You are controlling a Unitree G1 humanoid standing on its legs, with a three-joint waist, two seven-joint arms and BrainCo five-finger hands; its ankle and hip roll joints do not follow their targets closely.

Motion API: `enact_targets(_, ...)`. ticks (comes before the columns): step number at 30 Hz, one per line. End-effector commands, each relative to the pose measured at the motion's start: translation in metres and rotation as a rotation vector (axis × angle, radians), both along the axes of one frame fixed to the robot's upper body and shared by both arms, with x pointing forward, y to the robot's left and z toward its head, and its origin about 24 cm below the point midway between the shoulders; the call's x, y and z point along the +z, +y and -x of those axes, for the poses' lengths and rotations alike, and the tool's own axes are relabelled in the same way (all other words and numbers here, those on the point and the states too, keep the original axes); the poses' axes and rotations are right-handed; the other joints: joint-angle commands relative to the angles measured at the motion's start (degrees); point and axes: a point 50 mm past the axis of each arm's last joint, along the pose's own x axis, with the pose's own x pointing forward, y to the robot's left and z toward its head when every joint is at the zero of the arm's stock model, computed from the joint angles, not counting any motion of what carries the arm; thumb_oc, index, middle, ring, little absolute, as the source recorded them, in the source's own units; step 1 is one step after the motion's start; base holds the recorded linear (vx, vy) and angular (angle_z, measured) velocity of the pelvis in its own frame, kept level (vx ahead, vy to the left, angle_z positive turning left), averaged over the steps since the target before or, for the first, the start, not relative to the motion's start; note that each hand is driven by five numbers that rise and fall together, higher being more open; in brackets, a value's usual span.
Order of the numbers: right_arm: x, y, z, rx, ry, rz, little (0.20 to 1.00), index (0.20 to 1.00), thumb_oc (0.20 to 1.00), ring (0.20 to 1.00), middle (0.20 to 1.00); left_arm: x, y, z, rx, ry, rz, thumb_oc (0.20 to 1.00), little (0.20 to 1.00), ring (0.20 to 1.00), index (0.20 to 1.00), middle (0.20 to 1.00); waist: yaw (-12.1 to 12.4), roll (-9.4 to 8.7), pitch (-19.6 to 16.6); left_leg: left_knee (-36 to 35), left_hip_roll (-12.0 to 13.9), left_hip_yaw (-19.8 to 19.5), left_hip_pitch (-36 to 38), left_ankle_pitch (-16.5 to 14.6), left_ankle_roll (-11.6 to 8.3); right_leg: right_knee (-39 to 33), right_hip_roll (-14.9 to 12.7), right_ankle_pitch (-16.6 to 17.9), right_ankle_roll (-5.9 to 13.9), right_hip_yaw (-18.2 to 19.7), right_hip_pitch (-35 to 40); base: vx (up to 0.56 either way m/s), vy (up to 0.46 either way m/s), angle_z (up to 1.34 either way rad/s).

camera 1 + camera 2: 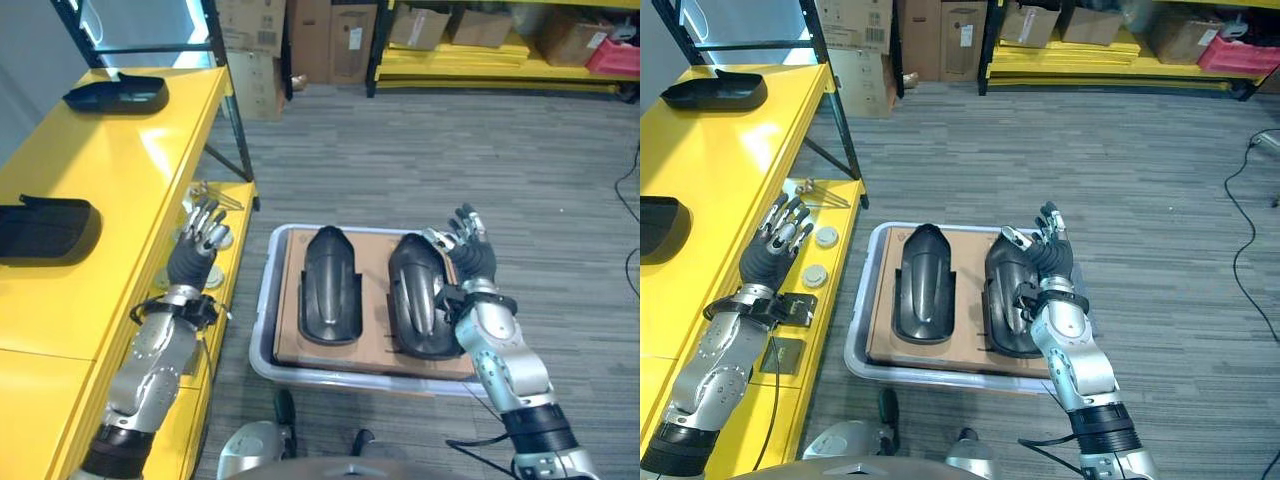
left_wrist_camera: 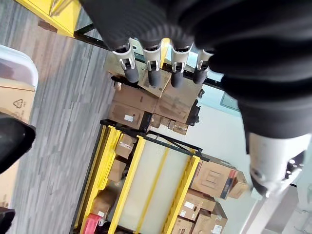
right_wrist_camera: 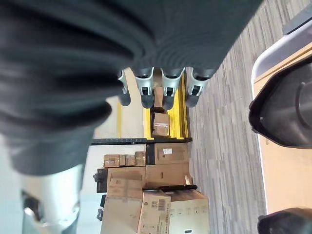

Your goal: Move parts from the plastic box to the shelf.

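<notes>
Grey carpet floor (image 1: 520, 170) spreads wide and bare to the right of and beyond a shallow plastic box (image 1: 262, 340) that sits low in front of the robot. Inside the box, a sheet of brown cardboard (image 1: 372, 262) carries two black moulded parts side by side — the left part (image 1: 330, 287) and the right part (image 1: 420, 297) — with a strip of cardboard showing between them.

To the left runs a yellow shelf (image 1: 110, 190), its long edge just beside the box's left rim with a narrow gap of floor between. Two more black parts lie on the shelf top: one at the far end (image 1: 116, 95), one nearer against the left edge (image 1: 45, 228). Much of the shelf top between and in front of them is bare. A lower yellow ledge (image 1: 232, 205) holds a few small round discs (image 1: 820, 255).

The left hand (image 1: 200, 235) is raised over that lower ledge, fingers straight and spread, holding nothing. The right hand (image 1: 462, 240) is raised above the far right end of the right part, fingers likewise straight and loosely spread — whether it touches the part cannot be told.

More yellow racking with cardboard cartons (image 1: 330, 40) stands along the far wall.
</notes>
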Motion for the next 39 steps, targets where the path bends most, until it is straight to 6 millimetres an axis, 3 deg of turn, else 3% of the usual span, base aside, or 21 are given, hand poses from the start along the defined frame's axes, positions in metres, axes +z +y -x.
enact_targets(1, 0.021, 0.000, -0.001, -0.023, -0.108, 0.027, 1.000, 1.000, 1.000, 1.000, 1.000, 0.021, 0.005, -0.001, 0.008, -0.109, -0.013, 1.000, 1.000, 1.000, 1.000, 1.000, 0.9, -0.03, -2.5, -0.1, 3.2, 1.0, 5.6, -7.5, -3.07, -0.3, -0.1, 1.9, 0.63, -1.7, -5.0, 0.00, 0.000, 0.00)
enact_targets(5, 0.021, -0.003, 0.001, -0.065, -0.113, 0.086, 1.000, 1.000, 1.000, 1.000, 1.000, 0.020, 0.004, 0.000, 0.000, -0.106, -0.020, 1.000, 1.000, 1.000, 1.000, 1.000, 0.8, -0.08, -2.6, -0.1, 3.3, 1.2, 5.8, -7.7, -3.06, -0.3, 0.0, 1.9, 0.70, -1.6, -4.9, 0.01, 0.000, 0.00)
enact_targets(9, 0.026, -0.014, 0.002, -0.160, -0.115, 0.286, 1.000, 1.000, 1.000, 1.000, 1.000, 0.020, 0.006, 0.000, -0.003, -0.105, -0.026, 1.000, 1.000, 1.000, 1.000, 1.000, 0.9, -0.01, -2.7, -0.1, 3.3, 1.3, 5.9, -8.0, -3.03, -0.3, -0.1, 1.9, 0.80, -1.6, -4.9, 0.08, 0.013, 0.00)
enact_targets(10, 0.024, -0.026, 0.000, -0.243, -0.087, 0.381, 1.000, 1.000, 1.000, 1.000, 1.000, 0.019, 0.006, 0.001, -0.017, -0.109, -0.030, 1.000, 1.000, 1.000, 1.000, 1.000, 1.3, 0.13, -2.7, -0.1, 3.2, 1.0, 5.7, -8.1, -2.98, -0.3, -0.2, 1.8, 0.81, -1.9, -4.8, 0.10, 0.020, -0.01)
enact_targets(14, 0.020, -0.042, -0.004, -0.360, -0.060, 0.457, 1.000, 1.000, 1.000, 1.000, 1.000, 0.019, 0.006, 0.003, -0.039, -0.118, -0.028, 1.000, 1.000, 1.000, 1.000, 1.000, 2.2, 0.46, -2.2, -0.1, 3.1, 0.5, 5.1, -7.9, -2.97, -0.3, -0.5, 1.9, 0.80, -2.6, -4.9, 0.06, 0.026, -0.01)
enact_targets(16, 0.026, -0.068, -0.014, -0.536, -0.069, 0.509, 1.000, 1.000, 1.000, 1.000, 1.000, 0.026, 0.000, 0.002, -0.084, -0.173, -0.009, 1.000, 1.000, 1.000, 1.000, 1.000, 3.8, 1.44, 0.3, 0.6, 2.9, -0.9, 1.9, -6.9, -2.98, 0.3, -1.4, 2.2, 0.84, -3.8, -7.1, -0.14, 0.078, 0.09)
enact_targets(17, 0.040, -0.083, -0.022, -0.612, -0.090, 0.499, 1.000, 1.000, 1.000, 1.000, 1.000, 0.033, -0.004, -0.002, -0.110, -0.213, 0.005, 1.000, 1.000, 1.000, 1.000, 1.000, 4.6, 2.10, 2.3, 1.5, 2.7, -2.0, -0.7, -6.5, -3.05, 1.0, -1.8, 2.1, 0.76, -4.3, -8.9, -0.23, 0.062, 0.23)
enact_targets(23, 0.060, -0.108, -0.036, -0.745, -0.071, 0.474, 1.000, 1.000, 1.000, 1.000, 1.000, 0.045, -0.008, -0.007, -0.146, -0.278, 0.013, 1.000, 1.000, 1.000, 1.000, 1.000, 6.4, 3.52, 6.5, 2.4, 2.2, -4.8, -4.9, -5.3, -3.26, 1.5, -2.4, 2.3, 0.62, -5.5, -11.2, -0.11, 0.009, 0.19)
enact_targets(34, 0.032, -0.113, -0.034, -0.748, 0.066, 0.396, 1.000, 1.000, 1.000, 1.000, 1.000, 0.039, -0.009, -0.002, -0.150, -0.275, 0.036, 1.000, 1.000, 1.000, 1.000, 1.000, 6.5, 4.89, 8.9, 2.1, 1.8, -5.6, -5.5, -4.4, -3.24, 2.4, -3.3, 2.1, 0.77, -6.5, -11.7, 0.00, 0.041, 0.14)
enact_targets(39, 0.007, -0.113, -0.023, -0.746, 0.129, 0.395, 1.000, 1.000, 1.000, 1.000, 1.000, 0.036, -0.012, -0.001, -0.149, -0.269, 0.038, 1.000, 1.000, 1.000, 1.000, 1.000, 5.7, 4.60, 9.5, 2.0, 2.1, -4.9, -4.8, -4.7, -3.14, 2.6, -3.3, 2.4, 0.87, -5.9, -11.7, 0.00, 0.007, 0.00)
